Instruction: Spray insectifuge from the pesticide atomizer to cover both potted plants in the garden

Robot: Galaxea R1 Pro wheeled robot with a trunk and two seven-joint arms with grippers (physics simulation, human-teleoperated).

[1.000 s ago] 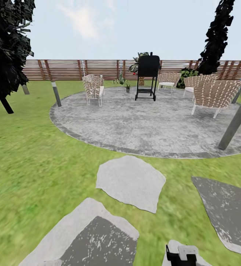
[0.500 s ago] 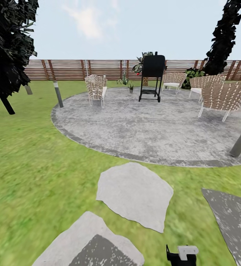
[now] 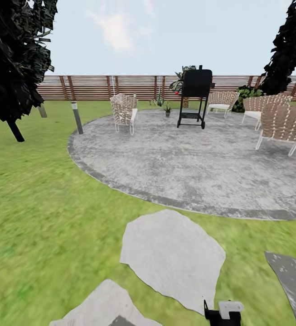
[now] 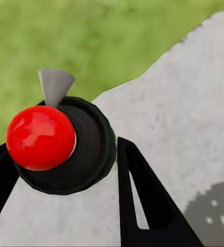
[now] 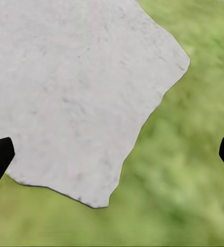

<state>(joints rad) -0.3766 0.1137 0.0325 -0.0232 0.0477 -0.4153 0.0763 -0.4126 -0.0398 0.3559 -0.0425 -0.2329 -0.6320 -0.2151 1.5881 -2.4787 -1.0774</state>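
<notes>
One small grey-potted green plant (image 3: 167,110) sits far ahead of us, upper centre, beside the black grill (image 3: 195,97). Our left gripper (image 4: 65,170) pinches the red-knobbed black atomizer (image 4: 60,141); our right gripper (image 5: 112,154) hangs spread above grass.

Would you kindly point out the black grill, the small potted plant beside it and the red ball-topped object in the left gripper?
black grill (image 3: 197,83): head view, on its hood.
potted plant (image 3: 167,109): head view, on its leaves.
red ball-topped object (image 4: 40,137): left wrist view, on the ball.
</notes>
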